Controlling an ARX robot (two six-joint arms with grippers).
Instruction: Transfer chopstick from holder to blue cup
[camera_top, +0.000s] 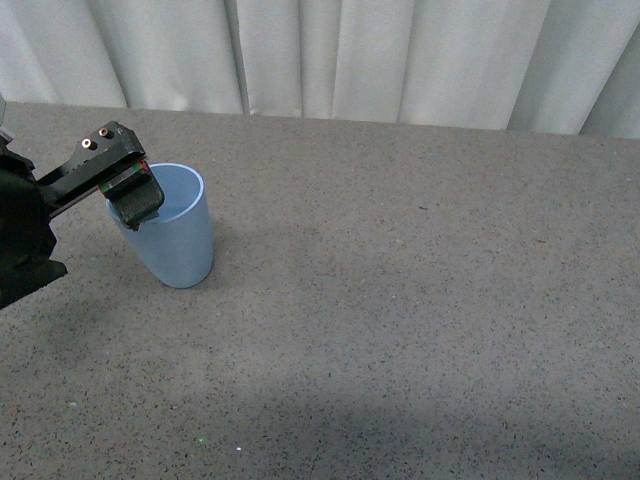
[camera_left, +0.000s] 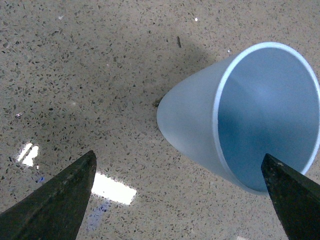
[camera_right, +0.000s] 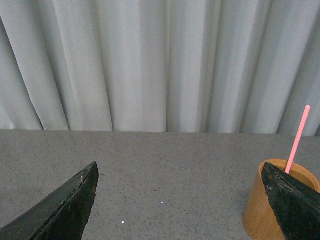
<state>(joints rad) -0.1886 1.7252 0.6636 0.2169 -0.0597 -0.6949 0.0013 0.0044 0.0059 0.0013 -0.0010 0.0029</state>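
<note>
The blue cup (camera_top: 178, 240) stands upright on the speckled table at the left of the front view. My left gripper (camera_top: 133, 196) hovers at its rim, open and empty. In the left wrist view the cup (camera_left: 200, 125) looks empty inside, and one finger (camera_left: 292, 197) overlaps its rim while the other finger (camera_left: 55, 202) is over bare table. In the right wrist view a pink chopstick (camera_right: 297, 140) leans in an orange-brown holder (camera_right: 262, 212), partly behind one finger (camera_right: 295, 200) of my open right gripper (camera_right: 180, 200). The right arm is out of the front view.
A white pleated curtain (camera_top: 350, 55) hangs along the table's far edge. The grey speckled table (camera_top: 400, 300) stretches right of the cup. The holder does not show in the front view.
</note>
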